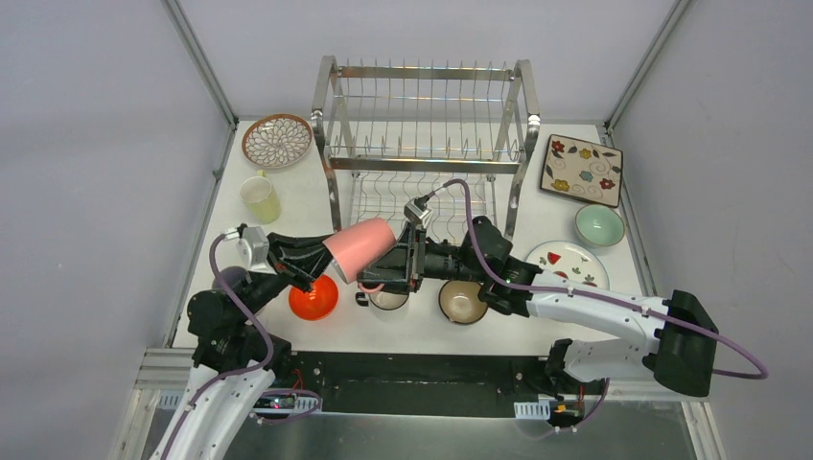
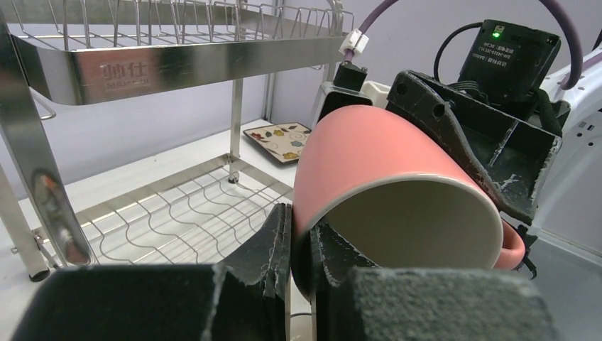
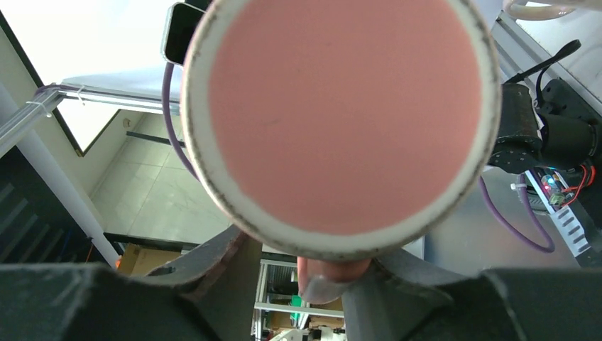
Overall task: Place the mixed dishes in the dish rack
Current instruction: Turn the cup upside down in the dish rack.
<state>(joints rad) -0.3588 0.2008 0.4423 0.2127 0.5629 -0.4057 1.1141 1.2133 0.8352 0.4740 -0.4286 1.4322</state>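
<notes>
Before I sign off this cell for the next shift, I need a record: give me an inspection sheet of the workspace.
Surface: white table, no spills seen.
Job's things: dish rack holds no dishes; pink cup in the air between the arms; on the table petal plate, yellow cup, orange bowl, brown bowl, half-hidden dish, strawberry plate, mint bowl, floral plate.
Clutter: nothing seen.
Grippers: left gripper shut on the pink cup's rim; right gripper open, jaws either side of its handle.
Cables: purple cable arcs over the right arm; second purple cable loops beside the left arm.
Surroundings: grey walls, aluminium frame.
</notes>
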